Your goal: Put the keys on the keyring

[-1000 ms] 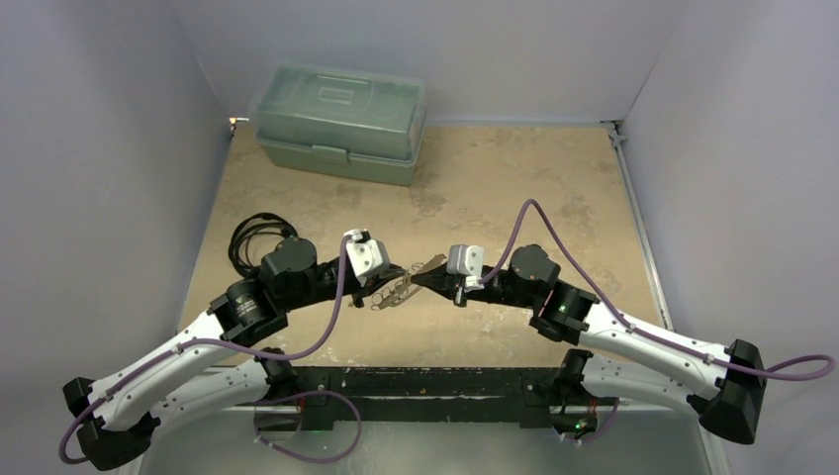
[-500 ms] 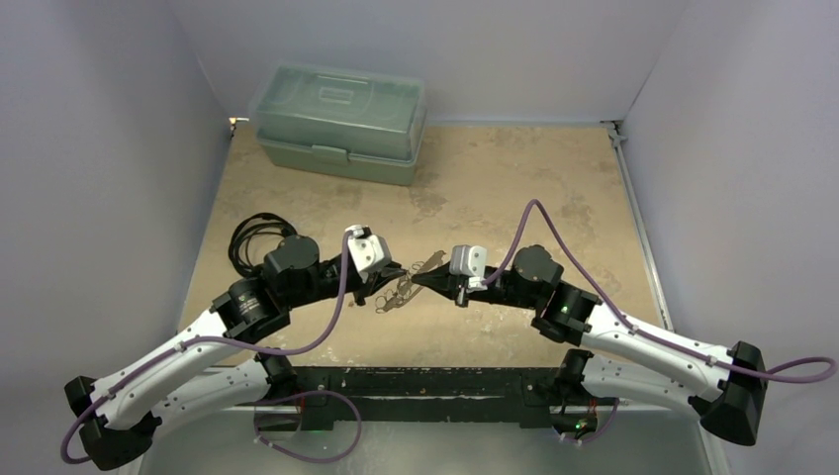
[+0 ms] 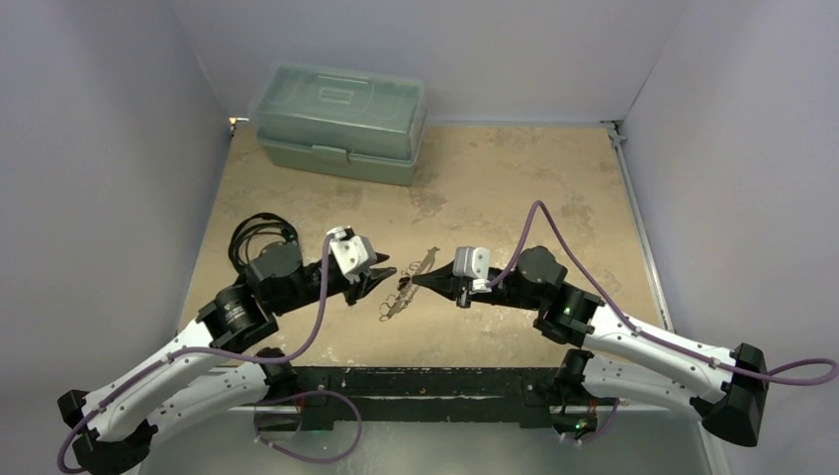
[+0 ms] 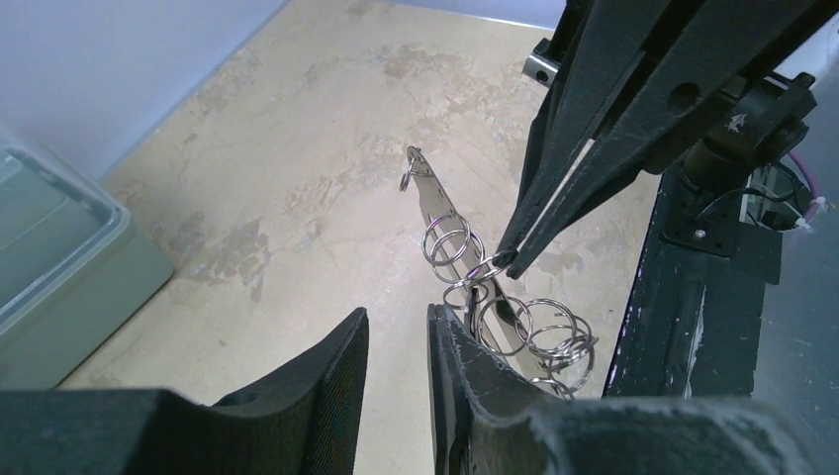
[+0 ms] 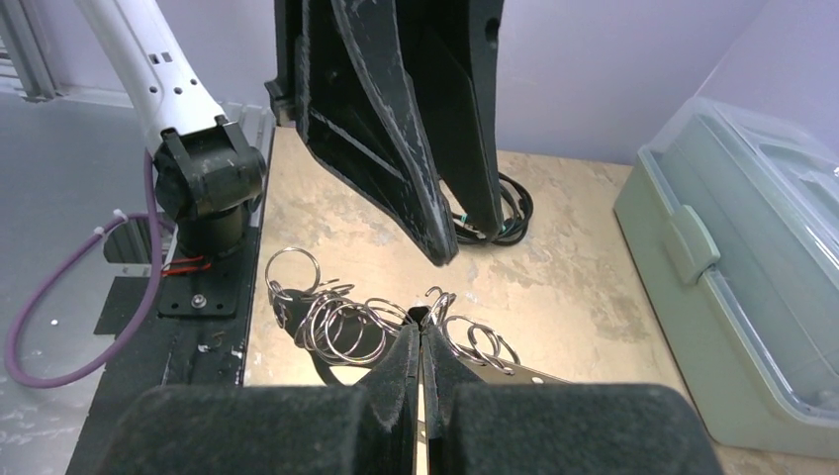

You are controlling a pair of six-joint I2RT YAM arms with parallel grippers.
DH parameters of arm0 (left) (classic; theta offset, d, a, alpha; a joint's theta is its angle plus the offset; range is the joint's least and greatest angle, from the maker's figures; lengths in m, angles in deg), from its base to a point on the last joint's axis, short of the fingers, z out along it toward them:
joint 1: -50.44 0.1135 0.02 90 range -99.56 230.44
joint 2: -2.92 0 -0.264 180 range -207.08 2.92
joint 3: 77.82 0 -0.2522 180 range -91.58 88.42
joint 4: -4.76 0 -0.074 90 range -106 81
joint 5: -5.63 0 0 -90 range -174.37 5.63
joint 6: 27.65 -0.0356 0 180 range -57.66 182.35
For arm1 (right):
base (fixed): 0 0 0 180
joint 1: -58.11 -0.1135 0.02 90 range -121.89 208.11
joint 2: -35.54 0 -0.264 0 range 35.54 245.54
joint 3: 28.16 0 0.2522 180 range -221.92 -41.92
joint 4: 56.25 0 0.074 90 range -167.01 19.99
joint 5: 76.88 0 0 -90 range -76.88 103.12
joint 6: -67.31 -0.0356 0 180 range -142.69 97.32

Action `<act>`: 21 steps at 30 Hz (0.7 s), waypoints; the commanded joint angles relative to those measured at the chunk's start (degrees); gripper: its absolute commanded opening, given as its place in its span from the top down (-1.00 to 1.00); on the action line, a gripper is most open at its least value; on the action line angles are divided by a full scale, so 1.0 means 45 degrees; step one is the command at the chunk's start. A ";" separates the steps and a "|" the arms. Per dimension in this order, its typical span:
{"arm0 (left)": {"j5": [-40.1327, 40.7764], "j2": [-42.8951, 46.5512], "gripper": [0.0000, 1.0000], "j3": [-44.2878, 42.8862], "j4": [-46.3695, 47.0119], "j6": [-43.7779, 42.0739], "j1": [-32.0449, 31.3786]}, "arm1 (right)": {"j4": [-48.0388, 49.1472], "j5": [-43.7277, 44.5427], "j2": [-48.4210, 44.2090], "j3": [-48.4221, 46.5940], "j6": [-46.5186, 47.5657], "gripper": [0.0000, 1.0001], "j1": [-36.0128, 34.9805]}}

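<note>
The keyring (image 3: 399,295) is a thin silvery strip (image 4: 432,201) carrying a cluster of small metal rings (image 5: 341,325), and it hangs well above the tan tabletop (image 3: 514,178). My right gripper (image 3: 416,282) is shut on its middle, pinching it at the fingertips (image 5: 422,322). From the left wrist view those dark fingers come down from the upper right. My left gripper (image 3: 383,273) stands just left of the rings, slightly open (image 4: 397,319) with nothing between its fingers. I cannot make out the keys among the rings.
A pale green lidded toolbox (image 3: 341,124) stands at the back left. A black coiled cable (image 3: 249,237) lies behind the left arm. A black mounting rail (image 3: 425,381) runs along the near edge.
My left gripper has opened and drawn back to the left, away from the ring cluster. The right gripper still pinches the keyring in about the same place.
</note>
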 commanded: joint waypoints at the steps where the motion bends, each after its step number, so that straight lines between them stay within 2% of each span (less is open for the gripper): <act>1: -0.0494 0.0884 0.44 0.0364 0.0825 -0.0520 0.0098 | 0.0677 -0.0288 -0.0251 -0.0219 0.0129 1.00 -0.0047; 11: -0.3104 0.1766 0.09 0.1583 0.2054 -0.1781 0.0092 | 0.0714 -0.1933 -0.0480 -0.0143 0.0164 1.00 -0.0049; 15: -0.3730 0.2011 0.15 0.1760 0.2087 -0.2134 0.0095 | 0.0702 -0.2788 -0.0553 -0.0124 0.0202 1.00 -0.0053; 21: -0.4613 0.2147 0.38 0.1954 0.2305 -0.2260 0.0090 | 0.0663 -0.3395 -0.0528 -0.0141 0.0185 1.00 -0.0047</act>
